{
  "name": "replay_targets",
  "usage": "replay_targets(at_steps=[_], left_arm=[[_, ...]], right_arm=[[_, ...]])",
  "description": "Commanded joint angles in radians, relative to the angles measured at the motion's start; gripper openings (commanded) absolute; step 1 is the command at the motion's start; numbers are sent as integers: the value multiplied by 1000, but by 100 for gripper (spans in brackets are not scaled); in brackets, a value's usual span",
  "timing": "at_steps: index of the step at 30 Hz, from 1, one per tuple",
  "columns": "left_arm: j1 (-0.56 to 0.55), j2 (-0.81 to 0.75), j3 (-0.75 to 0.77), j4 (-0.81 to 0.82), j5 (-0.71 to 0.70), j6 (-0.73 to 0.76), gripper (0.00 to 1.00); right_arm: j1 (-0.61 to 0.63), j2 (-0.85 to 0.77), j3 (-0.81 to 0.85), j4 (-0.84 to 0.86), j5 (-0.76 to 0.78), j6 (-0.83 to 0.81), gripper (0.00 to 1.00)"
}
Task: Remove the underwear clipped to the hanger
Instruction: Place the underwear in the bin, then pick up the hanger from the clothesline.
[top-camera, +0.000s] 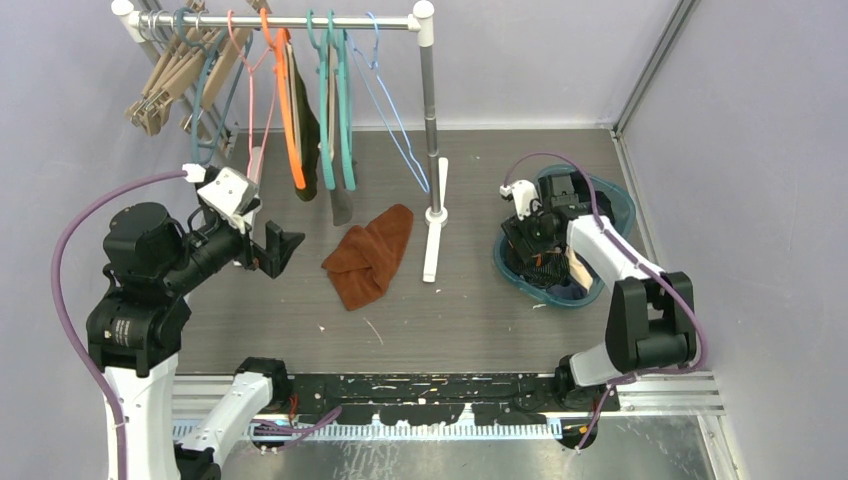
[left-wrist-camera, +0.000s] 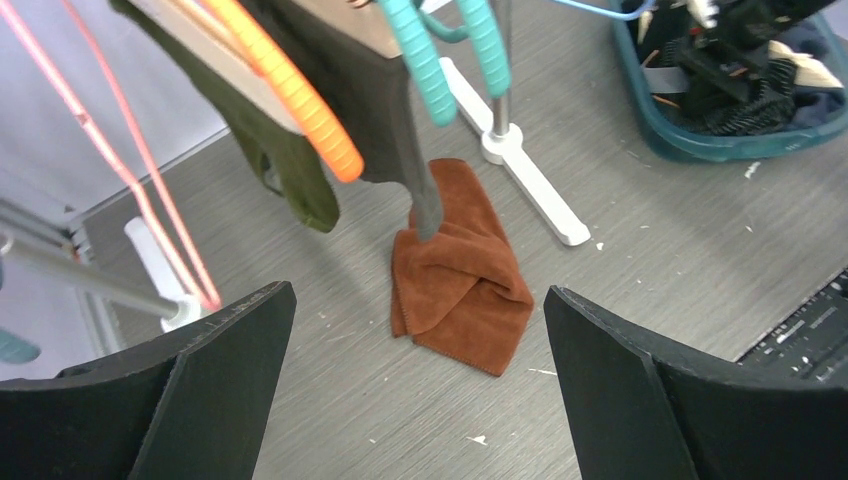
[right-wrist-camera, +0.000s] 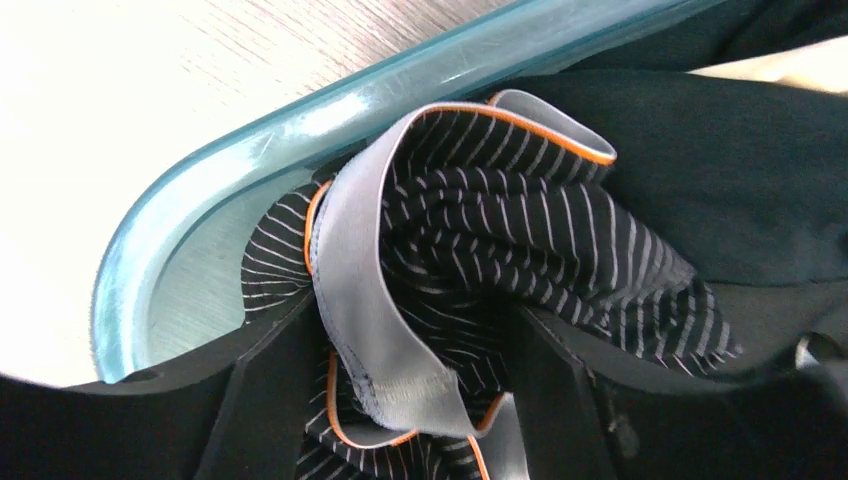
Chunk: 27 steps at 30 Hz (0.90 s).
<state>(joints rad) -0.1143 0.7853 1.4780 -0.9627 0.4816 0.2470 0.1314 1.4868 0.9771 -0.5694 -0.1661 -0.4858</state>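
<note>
Two pairs of underwear hang clipped on the clothes rack (top-camera: 300, 20): olive-green boxer shorts (left-wrist-camera: 290, 170) on the orange hanger (left-wrist-camera: 300, 100) and a grey-brown pair (left-wrist-camera: 385, 100) by the teal hangers (left-wrist-camera: 430, 70). A black striped pair (right-wrist-camera: 520, 230) with a grey waistband lies in the teal basin (right-wrist-camera: 300, 110), on top of dark cloth, so the step in hand looks like dropping off one removed garment.

The right gripper (right-wrist-camera: 410, 380) is down inside the basin with the striped fabric bunched between its fingers; whether it grips or has let go, I cannot tell. Its forearm reaches forward and to the left with the wrist tipped downward.

The left gripper (top-camera: 280, 246) is spread wide and empty, its arm lifted and bent at the elbow, pointing toward the hanging garments, with the rust-brown cloth (top-camera: 368, 258) on the table beyond it.

Next, probably, the right arm must lift clear of the basin, and one gripper must take a hanging pair low on the fabric and pull it free of its clips.
</note>
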Motion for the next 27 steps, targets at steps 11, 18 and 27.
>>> replay_targets(at_steps=[11, 18, 27], left_arm=[[14, 28, 27, 123, -171, -58, 99], [14, 84, 39, 246, -118, -118, 97], [13, 233, 191, 290, -239, -267, 88]], right_arm=[[0, -347, 111, -24, -140, 42, 89], [8, -429, 12, 82, -353, 119, 87], [10, -503, -120, 150, -365, 85, 86]])
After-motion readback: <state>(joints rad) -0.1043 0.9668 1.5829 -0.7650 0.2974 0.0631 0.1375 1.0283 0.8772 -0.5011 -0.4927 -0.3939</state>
